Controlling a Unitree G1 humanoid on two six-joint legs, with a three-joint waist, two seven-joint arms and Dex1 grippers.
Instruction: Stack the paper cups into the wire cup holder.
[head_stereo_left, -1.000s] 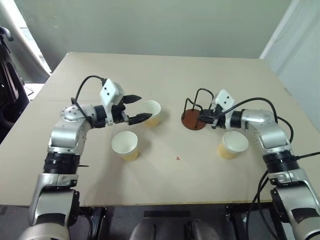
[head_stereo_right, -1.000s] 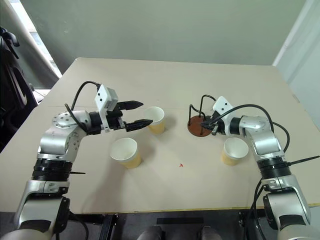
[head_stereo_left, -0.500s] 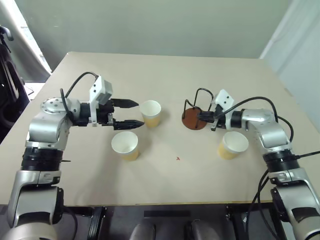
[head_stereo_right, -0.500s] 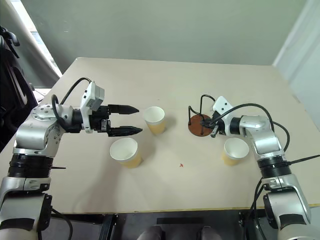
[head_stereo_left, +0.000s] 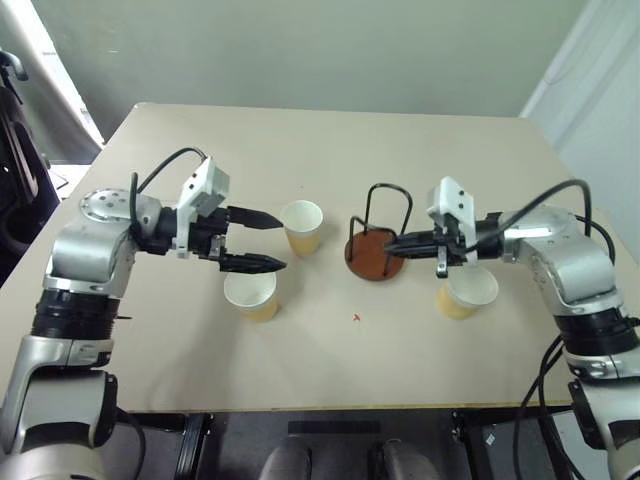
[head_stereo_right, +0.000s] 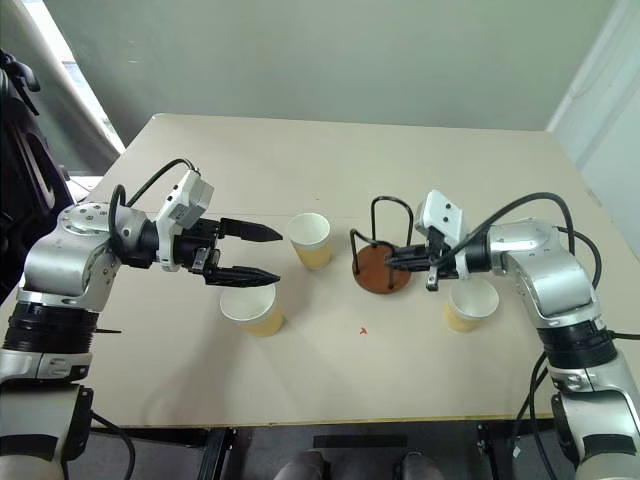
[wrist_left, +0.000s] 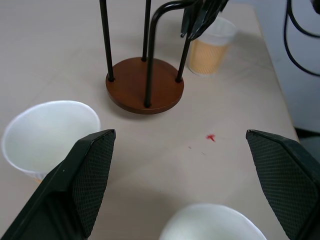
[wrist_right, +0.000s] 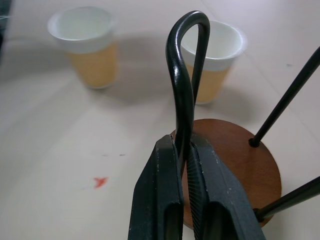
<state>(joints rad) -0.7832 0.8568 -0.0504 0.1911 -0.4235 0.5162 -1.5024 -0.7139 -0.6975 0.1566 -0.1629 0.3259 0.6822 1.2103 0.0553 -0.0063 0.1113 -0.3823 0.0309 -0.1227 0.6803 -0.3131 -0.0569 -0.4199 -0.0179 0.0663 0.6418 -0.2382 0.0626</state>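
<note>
On the tan table (head_stereo_left: 330, 360) three paper cups (head_stereo_left: 302, 226) stand upright around the wire cup holder (head_stereo_left: 377, 246) — the right gripper (head_stereo_left: 395, 243) clamped on one of its wire loops, the left gripper (head_stereo_left: 268, 241) spread wide above the nearest cup.

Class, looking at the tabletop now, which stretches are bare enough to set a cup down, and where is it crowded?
Bare: the table behind the cups and wire cup holder, and the near edge strip. Crowded: the middle band, where three paper cups, left gripper and right gripper gather.
</note>
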